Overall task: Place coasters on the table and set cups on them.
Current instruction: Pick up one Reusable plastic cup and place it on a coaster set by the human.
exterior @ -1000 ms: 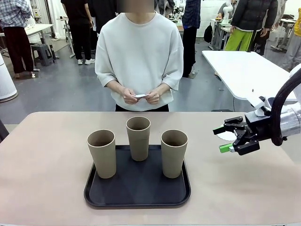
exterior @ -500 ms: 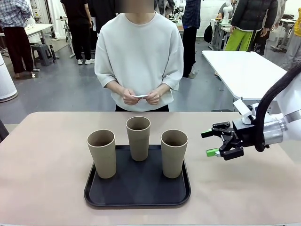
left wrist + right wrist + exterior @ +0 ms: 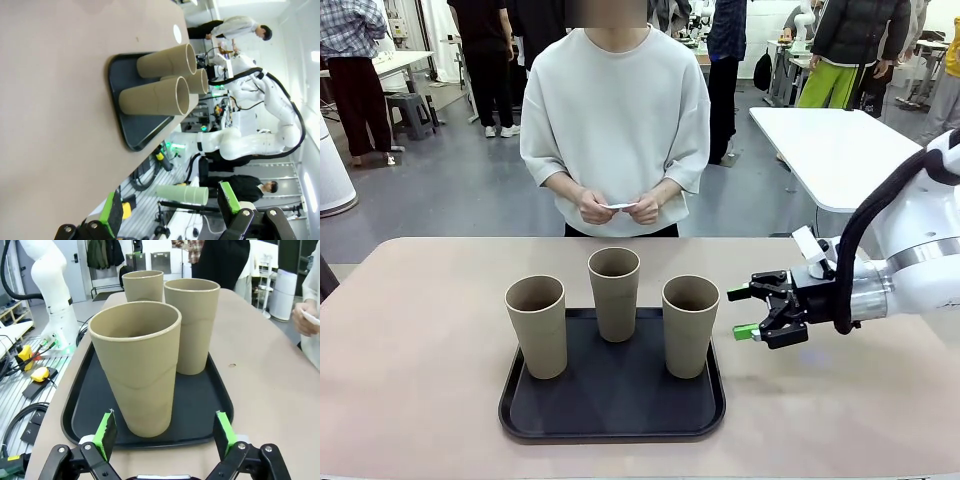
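- Three tan cups [image 3: 614, 293] stand upright on a black tray [image 3: 610, 405] in the middle of the beige tabletop [image 3: 420, 380].
- The right tool [image 3: 740, 313] hovers just beside the right-hand cup, fingers spread wide, gripping nothing.
- The left tool [image 3: 170, 206] is likewise released and empty.
- A person across the tabletop holds thin white coasters [image 3: 620, 205] between both hands [image 3: 595, 207].

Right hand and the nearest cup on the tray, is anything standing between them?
Nothing visible. The open right hand faces the nearest cup on the black tray, with only a gap above bare table between them.
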{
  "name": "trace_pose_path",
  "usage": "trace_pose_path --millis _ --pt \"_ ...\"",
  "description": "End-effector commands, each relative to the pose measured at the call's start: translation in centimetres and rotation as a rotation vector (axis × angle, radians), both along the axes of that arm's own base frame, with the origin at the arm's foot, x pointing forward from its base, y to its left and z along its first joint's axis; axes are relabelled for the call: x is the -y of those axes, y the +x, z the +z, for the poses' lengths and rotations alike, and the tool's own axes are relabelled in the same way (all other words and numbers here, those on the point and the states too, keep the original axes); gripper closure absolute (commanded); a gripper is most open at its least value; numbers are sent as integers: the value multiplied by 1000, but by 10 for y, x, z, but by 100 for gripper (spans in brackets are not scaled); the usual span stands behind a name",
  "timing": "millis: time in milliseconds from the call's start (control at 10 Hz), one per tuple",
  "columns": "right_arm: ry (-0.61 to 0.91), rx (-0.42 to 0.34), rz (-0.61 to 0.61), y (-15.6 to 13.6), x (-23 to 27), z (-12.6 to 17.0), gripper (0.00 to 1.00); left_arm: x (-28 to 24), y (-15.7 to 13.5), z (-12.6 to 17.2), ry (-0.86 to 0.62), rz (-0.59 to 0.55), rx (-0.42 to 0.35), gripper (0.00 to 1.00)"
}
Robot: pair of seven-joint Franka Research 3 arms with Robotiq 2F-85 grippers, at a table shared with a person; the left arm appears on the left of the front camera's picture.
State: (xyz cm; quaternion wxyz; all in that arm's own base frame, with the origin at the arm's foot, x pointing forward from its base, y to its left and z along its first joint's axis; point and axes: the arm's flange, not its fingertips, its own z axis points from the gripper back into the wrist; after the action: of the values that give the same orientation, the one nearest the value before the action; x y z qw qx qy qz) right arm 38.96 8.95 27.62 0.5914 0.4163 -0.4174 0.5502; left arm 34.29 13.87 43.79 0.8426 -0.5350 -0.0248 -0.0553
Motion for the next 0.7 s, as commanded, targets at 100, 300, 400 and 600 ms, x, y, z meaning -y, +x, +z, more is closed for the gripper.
trace_pose_path --millis 100,300,400,600 --pt "12 6 19 5 -10 -2 0 -2 -1 1 -12 -8 12 0" --pt "14 -9 30 5 -15 -6 0 -2 -1 1 -12 -8 12 0" --pt "15 -23 37 5 -19 -9 0 -2 -1 1 -12 -8 12 0" --pt "23 -49 64 1 -27 -10 0 -2 -1 1 -12 -8 12 0"
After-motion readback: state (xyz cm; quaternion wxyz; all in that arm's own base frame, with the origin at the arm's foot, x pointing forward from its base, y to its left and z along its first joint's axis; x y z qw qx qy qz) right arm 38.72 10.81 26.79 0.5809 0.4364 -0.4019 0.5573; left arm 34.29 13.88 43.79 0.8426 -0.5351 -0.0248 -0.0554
